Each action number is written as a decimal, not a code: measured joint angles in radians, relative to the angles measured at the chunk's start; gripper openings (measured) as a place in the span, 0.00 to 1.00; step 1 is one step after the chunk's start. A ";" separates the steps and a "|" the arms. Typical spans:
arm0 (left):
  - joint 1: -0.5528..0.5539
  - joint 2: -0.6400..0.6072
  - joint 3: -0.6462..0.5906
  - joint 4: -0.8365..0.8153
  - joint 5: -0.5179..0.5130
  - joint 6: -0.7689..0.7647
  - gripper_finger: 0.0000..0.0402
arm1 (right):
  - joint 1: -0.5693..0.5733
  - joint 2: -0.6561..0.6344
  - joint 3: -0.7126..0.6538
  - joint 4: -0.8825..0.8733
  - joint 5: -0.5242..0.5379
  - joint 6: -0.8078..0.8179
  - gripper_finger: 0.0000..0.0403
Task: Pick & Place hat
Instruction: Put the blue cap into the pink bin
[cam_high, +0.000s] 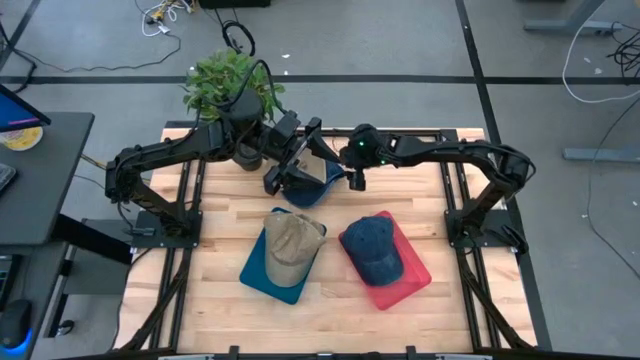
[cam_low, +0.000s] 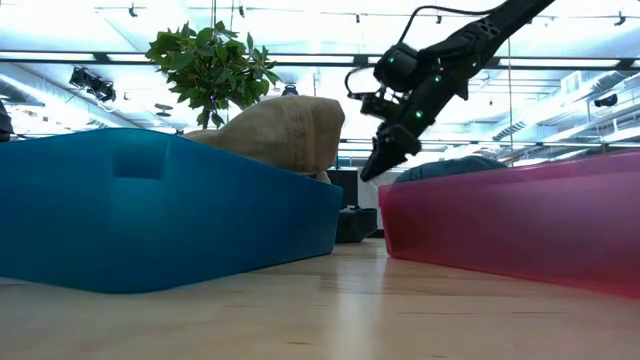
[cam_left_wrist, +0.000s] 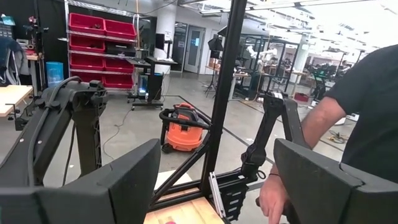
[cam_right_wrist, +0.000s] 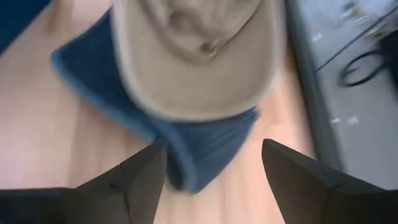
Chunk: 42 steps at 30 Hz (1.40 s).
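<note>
A tan hat (cam_high: 293, 245) rests crown up on a blue tray (cam_high: 262, 272) at the table's middle. Beside it, a dark blue hat (cam_high: 375, 248) lies on a red tray (cam_high: 410, 280). Another dark blue hat (cam_high: 312, 190) shows at the far middle, beneath both grippers. My right gripper (cam_right_wrist: 214, 155) is open and slants down above the table on the far side of the tan hat (cam_right_wrist: 199, 56), with nothing between its fingers. My left gripper (cam_left_wrist: 214, 162) is open and points level high above the table, holding nothing.
A potted plant (cam_high: 225, 80) stands at the table's far left. A person (cam_left_wrist: 354, 112) stands beyond the table's near edge, one hand (cam_left_wrist: 273, 199) by the frame. Bare wood lies along the near edge, in front of both trays.
</note>
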 joint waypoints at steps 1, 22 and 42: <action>0.000 0.000 0.000 0.000 0.000 0.000 0.79 | 0.000 0.009 0.000 -0.020 -0.011 -0.005 0.66; 0.000 0.000 0.000 -0.021 0.000 0.003 0.79 | 0.019 0.157 0.000 0.023 0.015 -0.026 0.58; 0.000 0.000 0.000 -0.020 0.000 0.001 0.79 | 0.024 0.013 0.201 -0.414 0.086 0.035 0.01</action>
